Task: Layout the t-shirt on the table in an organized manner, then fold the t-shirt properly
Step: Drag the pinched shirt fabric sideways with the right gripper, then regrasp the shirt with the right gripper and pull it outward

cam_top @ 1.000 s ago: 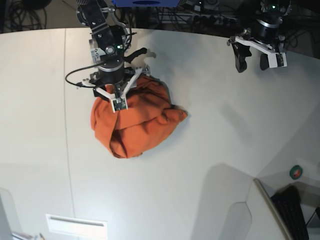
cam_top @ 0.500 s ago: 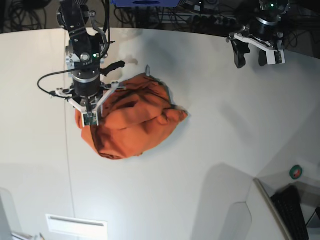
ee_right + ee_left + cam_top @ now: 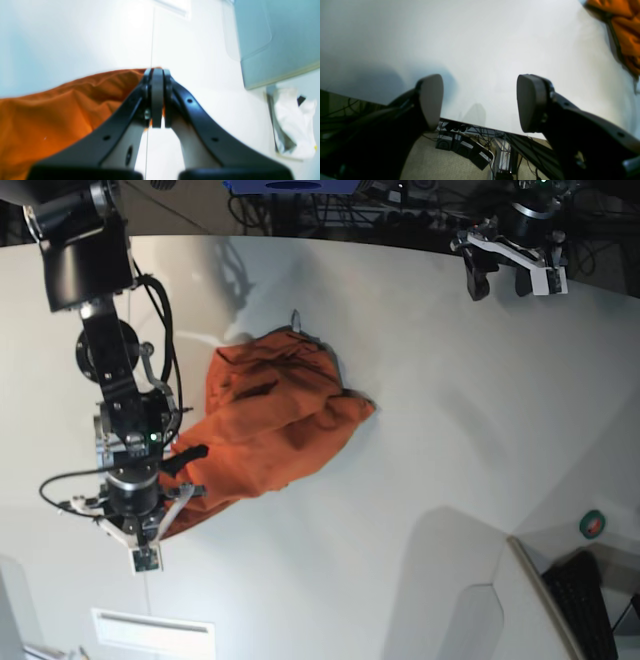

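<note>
The orange t-shirt (image 3: 265,415) lies bunched on the white table (image 3: 420,440), with one edge drawn out toward the near left. That stretched edge is pinched by my right gripper (image 3: 152,532), which is shut on it. In the right wrist view the right gripper (image 3: 157,75) has its fingers pressed together, with the t-shirt (image 3: 50,112) trailing off to the left. Far from the cloth, at the table's back right, hangs my left gripper (image 3: 508,275). The left gripper (image 3: 480,100) stands open and empty, and the t-shirt (image 3: 625,37) shows only in the top right corner of the left wrist view.
A thin seam (image 3: 136,410) runs down the table's left side. A white flat box (image 3: 152,632) lies at the near edge. A green-red round object (image 3: 593,525) and a keyboard (image 3: 590,605) sit at the lower right. Cables (image 3: 480,150) hang beyond the back edge.
My right gripper closed on the shirt and pulled its edge toward the near left, stretching the cloth out of its heap. The left arm drifted slightly back.
</note>
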`<action>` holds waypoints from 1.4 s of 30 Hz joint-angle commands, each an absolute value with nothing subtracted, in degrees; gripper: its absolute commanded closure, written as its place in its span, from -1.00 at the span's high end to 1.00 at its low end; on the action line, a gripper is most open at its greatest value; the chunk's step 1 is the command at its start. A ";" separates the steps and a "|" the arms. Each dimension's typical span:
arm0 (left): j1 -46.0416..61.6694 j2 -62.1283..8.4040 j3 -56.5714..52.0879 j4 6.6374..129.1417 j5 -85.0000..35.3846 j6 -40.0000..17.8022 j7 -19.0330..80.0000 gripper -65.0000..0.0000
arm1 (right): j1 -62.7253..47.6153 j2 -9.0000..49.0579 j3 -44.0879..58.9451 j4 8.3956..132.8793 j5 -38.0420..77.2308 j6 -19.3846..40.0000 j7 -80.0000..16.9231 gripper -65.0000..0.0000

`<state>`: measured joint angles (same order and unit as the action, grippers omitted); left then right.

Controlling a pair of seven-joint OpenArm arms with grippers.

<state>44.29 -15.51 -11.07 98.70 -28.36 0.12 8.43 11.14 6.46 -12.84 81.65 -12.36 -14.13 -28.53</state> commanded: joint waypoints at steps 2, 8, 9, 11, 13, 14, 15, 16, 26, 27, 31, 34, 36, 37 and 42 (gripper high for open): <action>46.02 -15.87 -11.47 100.44 -28.35 0.31 6.90 0.36 | 16.13 6.90 -12.79 80.48 -13.14 -14.20 -26.77 -1.00; 47.96 -15.87 -11.47 101.49 -28.35 0.31 6.73 0.36 | 25.19 6.64 -12.88 76.79 -13.14 -8.75 -31.08 -1.00; 48.04 -15.78 -11.47 101.49 -28.35 0.31 6.64 0.36 | 27.21 6.64 -13.05 75.12 -13.05 -7.69 -33.54 -1.00; 48.13 -14.99 -11.47 101.49 -28.35 0.31 6.64 0.36 | 30.64 5.67 -12.53 72.57 -13.05 -2.86 -37.85 -0.72; 48.13 -14.02 -13.32 101.49 -28.35 0.31 6.64 0.36 | 31.43 4.88 -9.19 75.21 -13.05 1.45 -40.04 -0.09; 48.13 -13.14 -14.46 101.49 -28.35 0.31 6.73 0.36 | 30.55 4.62 -6.90 78.64 -13.05 3.12 -40.66 0.13; 48.04 -11.82 -15.60 101.49 -28.35 0.31 6.81 0.36 | 28.44 4.53 -5.23 82.77 -13.05 5.05 -41.45 0.28; 47.87 -10.68 -17.27 101.49 -28.35 0.31 6.81 0.36 | 25.80 4.18 -4.53 87.96 -13.05 6.90 -42.33 0.34; 40.48 -10.33 -17.10 101.49 -27.91 0.31 7.08 0.38 | -13.93 -4.18 -6.11 112.22 -13.05 15.69 -39.16 0.29; 39.08 -11.47 -15.87 101.49 -27.91 0.31 7.69 0.37 | -17.10 -4.26 -7.43 111.52 -13.05 15.60 -37.41 0.29; 33.27 -14.81 -11.74 101.49 -27.91 0.31 15.69 0.36 | -22.81 -4.26 -10.77 104.66 -13.14 13.14 -33.89 0.28; 32.22 -14.99 -12.44 101.49 -28.00 0.31 18.95 0.36 | -22.64 -4.26 -10.77 96.57 -13.14 7.69 -27.47 0.25; 32.57 -14.81 -13.93 101.49 -28.18 0.22 18.95 0.35 | -22.64 -4.26 -11.12 94.90 -13.14 5.93 -24.13 0.12; 33.36 -14.81 -14.90 101.49 -28.26 -0.04 18.95 0.33 | -22.90 -4.26 -11.30 94.99 -13.14 5.85 -23.87 0.06; 35.30 -14.73 -22.29 100.44 -28.35 -7.16 19.21 -0.80 | -22.20 -4.79 -11.38 97.01 -13.14 5.67 -23.96 -0.02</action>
